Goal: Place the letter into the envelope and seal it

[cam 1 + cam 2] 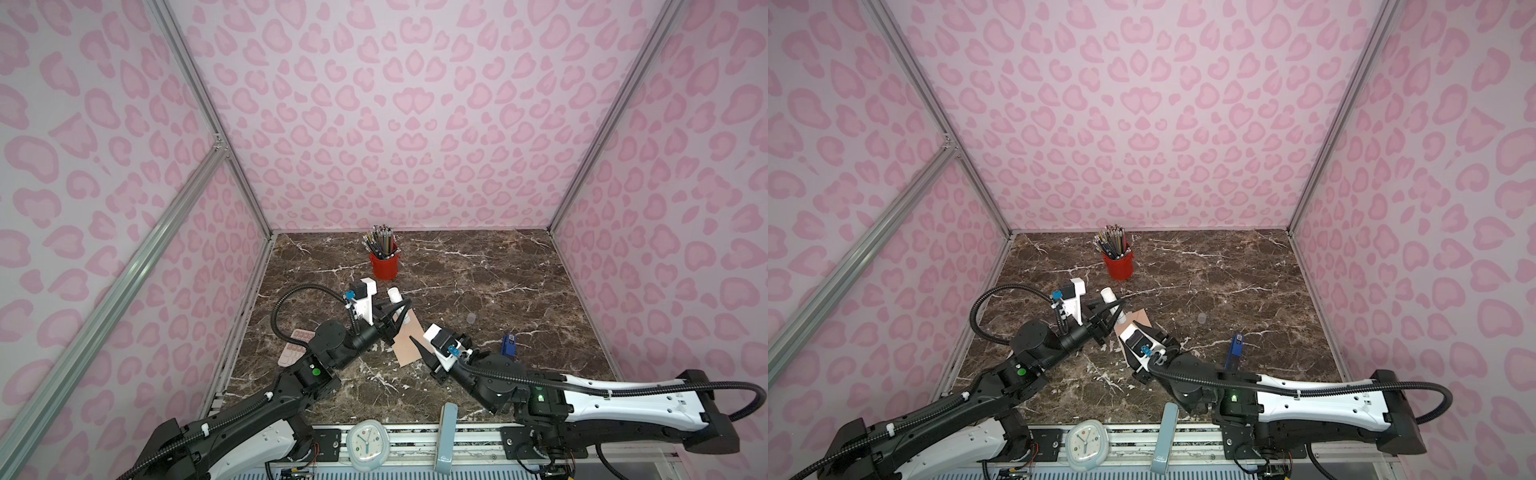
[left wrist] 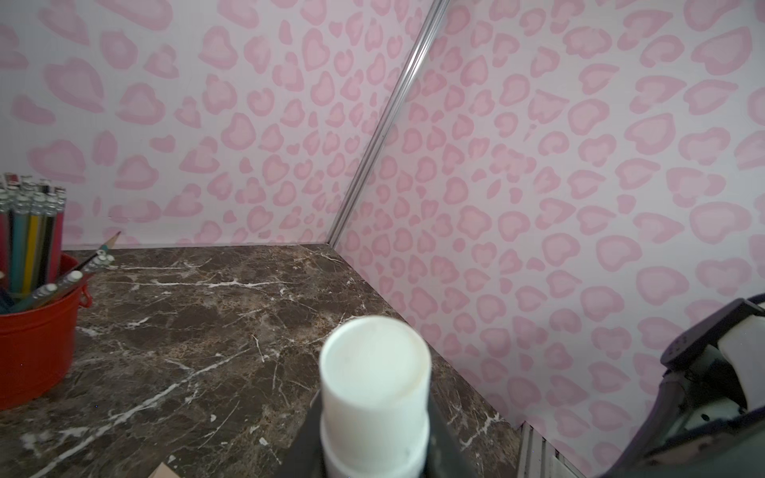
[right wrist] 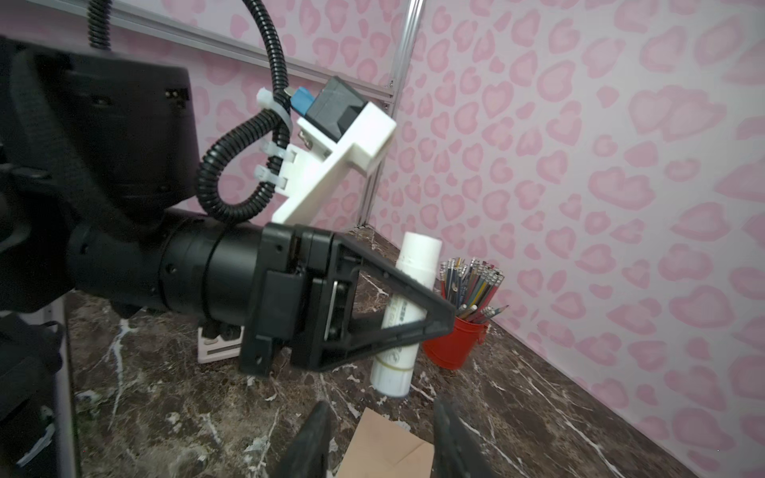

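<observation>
- The left gripper [image 1: 400, 312] is clenched on a white glue stick [image 3: 418, 256], nearly upright at the far end of the envelope [image 1: 404, 345].
- The right gripper [image 3: 381, 414] hovers over the envelope with its jaws apart, gripping nothing.
- The envelope lies flat on the table [image 1: 478, 270]; the letter is not in sight.
- Risk: with nothing pinning it, the envelope may slide under the stick's drag and glue may smear.
- The grippers are close and could clash.
- The pencil cup [image 1: 384, 266] stands just behind; open room lies to the right.

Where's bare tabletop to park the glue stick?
Free: far right of the table, between the red pencil cup and the right wall; also the near strip behind the clock. Crowded: centre, where the left tool holding the glue stick and the open right tool meet over the envelope. A calculator sits left; a blue object right.
</observation>
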{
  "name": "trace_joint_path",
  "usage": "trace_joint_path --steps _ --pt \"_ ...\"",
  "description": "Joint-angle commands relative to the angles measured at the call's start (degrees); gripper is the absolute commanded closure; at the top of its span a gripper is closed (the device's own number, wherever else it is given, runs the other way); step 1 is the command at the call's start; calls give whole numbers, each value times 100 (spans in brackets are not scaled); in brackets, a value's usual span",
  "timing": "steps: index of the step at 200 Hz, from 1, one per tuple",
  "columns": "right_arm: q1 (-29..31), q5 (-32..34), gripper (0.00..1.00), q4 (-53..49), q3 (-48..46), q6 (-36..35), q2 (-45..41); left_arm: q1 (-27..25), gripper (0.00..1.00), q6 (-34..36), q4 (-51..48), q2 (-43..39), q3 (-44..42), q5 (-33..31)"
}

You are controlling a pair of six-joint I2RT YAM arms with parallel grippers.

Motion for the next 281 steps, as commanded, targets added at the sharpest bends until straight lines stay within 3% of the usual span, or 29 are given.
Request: trace_joint_path --steps 1,33,50,94,125,177,281 --pt "-521 -2002 55 -315 -372 532 -387 40 96 156 -65 -91 81 -6" --pt "-1793 -3886 54 -31 -909 1198 -862 166 96 69 70 -114 161 785" --pt "-2244 -4535 54 306 -1061 1482 -900 226 96 20 212 -33 244 1433" --pt "-2674 -5629 54 942 -977 1820 -563 266 96 -154 588 405 500 2821" --pt "-2697 -5916 55 1095 -838 1832 -421 266 96 -282 868 578 515 3140" --pt "-2763 -5861 57 1188 -811 1806 -409 257 96 -378 1063 636 500 3334" --pt "-3081 -6053 54 1385 -782 2059 -274 220 96 -512 1350 799 482 3616"
